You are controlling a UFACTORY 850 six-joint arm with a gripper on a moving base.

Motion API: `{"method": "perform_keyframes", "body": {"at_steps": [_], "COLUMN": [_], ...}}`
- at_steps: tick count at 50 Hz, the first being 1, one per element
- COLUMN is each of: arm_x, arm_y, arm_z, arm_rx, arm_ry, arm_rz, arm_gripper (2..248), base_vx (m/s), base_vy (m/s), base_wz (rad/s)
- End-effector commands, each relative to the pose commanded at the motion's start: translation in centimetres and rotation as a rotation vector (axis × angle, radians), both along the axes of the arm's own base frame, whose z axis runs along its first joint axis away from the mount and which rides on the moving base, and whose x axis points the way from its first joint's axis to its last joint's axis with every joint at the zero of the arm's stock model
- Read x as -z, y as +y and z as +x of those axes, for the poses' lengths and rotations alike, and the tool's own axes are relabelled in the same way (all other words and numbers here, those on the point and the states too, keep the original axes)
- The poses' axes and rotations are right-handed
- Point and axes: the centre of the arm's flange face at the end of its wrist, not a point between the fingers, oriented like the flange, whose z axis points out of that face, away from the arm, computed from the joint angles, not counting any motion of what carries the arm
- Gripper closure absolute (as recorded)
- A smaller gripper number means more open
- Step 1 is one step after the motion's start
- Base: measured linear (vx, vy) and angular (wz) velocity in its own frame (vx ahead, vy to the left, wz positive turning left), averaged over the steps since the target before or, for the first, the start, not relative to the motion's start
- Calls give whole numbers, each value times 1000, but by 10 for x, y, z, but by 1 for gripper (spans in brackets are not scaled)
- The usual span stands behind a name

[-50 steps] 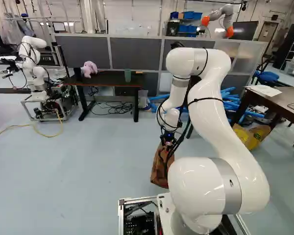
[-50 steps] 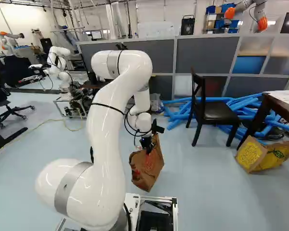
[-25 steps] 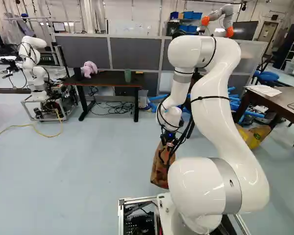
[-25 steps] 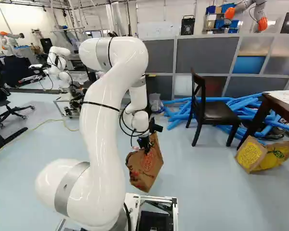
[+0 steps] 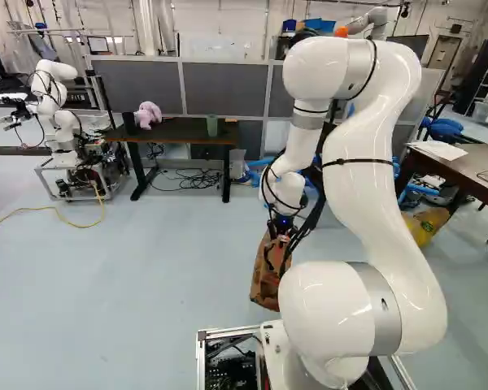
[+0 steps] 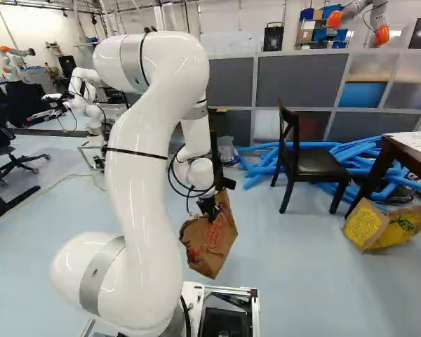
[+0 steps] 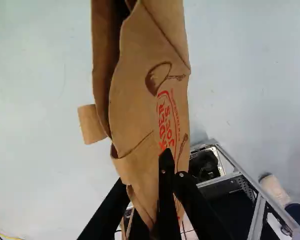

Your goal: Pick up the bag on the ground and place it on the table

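Risen since the earlier frame, the white arm [image 5: 354, 63] arches higher above the pincer [image 5: 281, 236] in the left base view, the paper bag [image 5: 265, 284] hanging just below; the right base view shows pincer and bag slightly shifted together. In the wrist view the fingers look closed on its paper (light and floppy, I'd guess, but tearable, so best held by a doubled fold).

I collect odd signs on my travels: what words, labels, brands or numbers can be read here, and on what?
"DER": in red on the brown paper bag, perhaps the end of a longer word.
"JOE'S": in red, beside it.
Smaller red print there: too small to read.
Print on the yellow-and-brown bag: too small to read.
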Motion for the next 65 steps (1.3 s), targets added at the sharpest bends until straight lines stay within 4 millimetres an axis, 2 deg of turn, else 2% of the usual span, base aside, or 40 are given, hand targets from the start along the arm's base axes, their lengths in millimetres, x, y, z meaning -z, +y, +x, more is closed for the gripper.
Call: {"method": "perform_keyframes", "body": {"at_steps": [26,65], "arm_x": [-38,-94], "arm_y": [2,8], "arm_z": [-6,-12], "arm_rx": [-4,-14], "arm_ry": [-46,-20], "arm_rz": [-6,-3], "arm_gripper": [229,229], "base_vx": [0,0], "base_vy": [0,0], "base_wz": [0,0]}}
